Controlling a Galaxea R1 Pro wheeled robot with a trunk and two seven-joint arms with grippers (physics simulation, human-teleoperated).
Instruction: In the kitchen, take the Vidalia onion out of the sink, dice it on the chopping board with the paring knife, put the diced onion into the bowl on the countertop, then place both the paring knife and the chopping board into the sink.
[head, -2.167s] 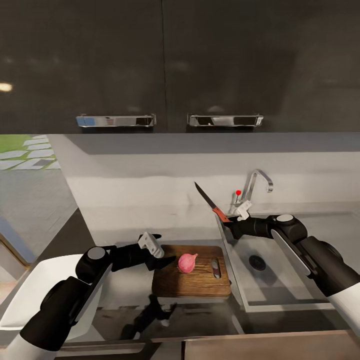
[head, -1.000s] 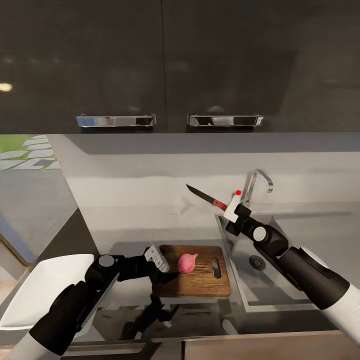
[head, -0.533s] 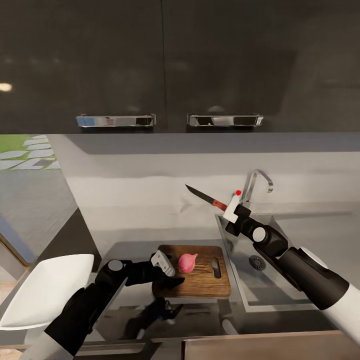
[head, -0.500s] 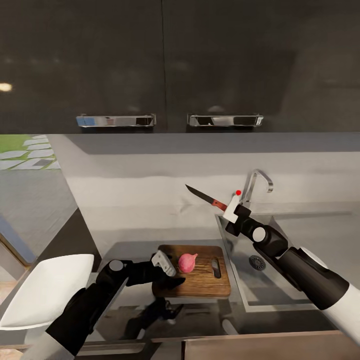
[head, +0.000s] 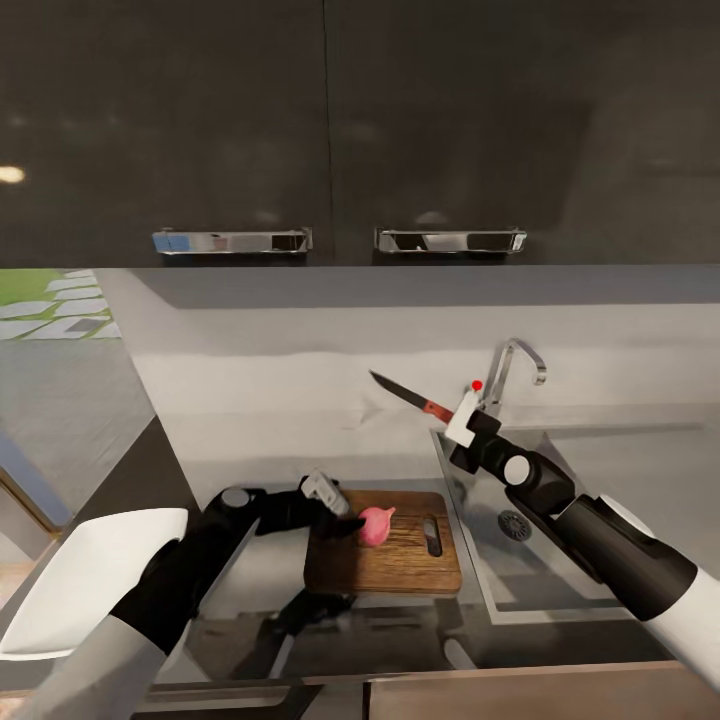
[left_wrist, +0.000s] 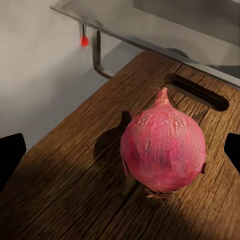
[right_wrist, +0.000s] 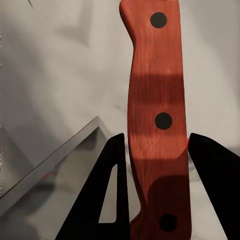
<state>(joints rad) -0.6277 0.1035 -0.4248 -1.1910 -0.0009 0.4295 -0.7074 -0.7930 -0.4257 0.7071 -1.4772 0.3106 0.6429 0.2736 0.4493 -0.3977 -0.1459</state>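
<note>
Fingers of the left gripper (left_wrist: 120, 150) stood spread either side of the onion (head: 374, 524) at frame centre on the chopping board (head: 385, 560), untouching, while the right gripper (right_wrist: 155, 165) pinched the paring knife (head: 410, 394) aloft above it; risk: round onion rolling off if nudged.

I saw bare board (head: 400, 565) around the onion (head: 375, 525); my left gripper (head: 345, 515) stood just beside it, while the knife (head: 410, 396) hung well above.
</note>
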